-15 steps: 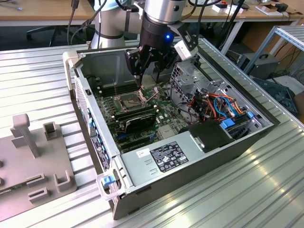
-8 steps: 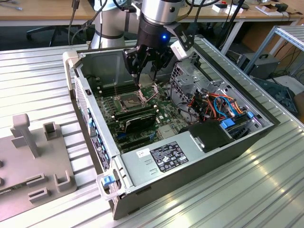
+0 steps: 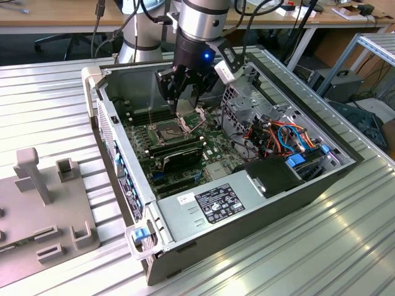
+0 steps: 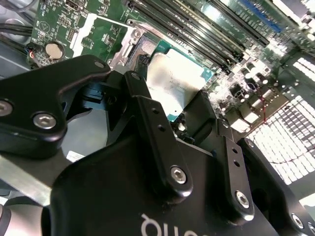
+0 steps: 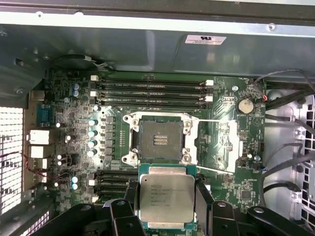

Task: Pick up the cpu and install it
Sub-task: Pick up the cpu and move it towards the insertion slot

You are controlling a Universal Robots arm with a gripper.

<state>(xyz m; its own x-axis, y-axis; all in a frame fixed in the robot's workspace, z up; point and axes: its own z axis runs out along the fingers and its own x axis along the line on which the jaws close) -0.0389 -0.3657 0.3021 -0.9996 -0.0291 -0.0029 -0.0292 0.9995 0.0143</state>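
Observation:
The cpu, a flat silver-topped square on a green edge, sits clamped between my gripper's two black fingers. In the first wrist view it hangs just short of the open dark socket, whose metal frame is swung aside. The second wrist view has the cpu tilted over the motherboard, pinched by the gripper. In the exterior view the gripper is low inside the open computer case, right above the socket.
Memory slots run beside the socket. A black graphics card lies just nearer the camera than the socket. Coloured cables and a drive cage fill the exterior view's right. A grey fixture stands left of the case.

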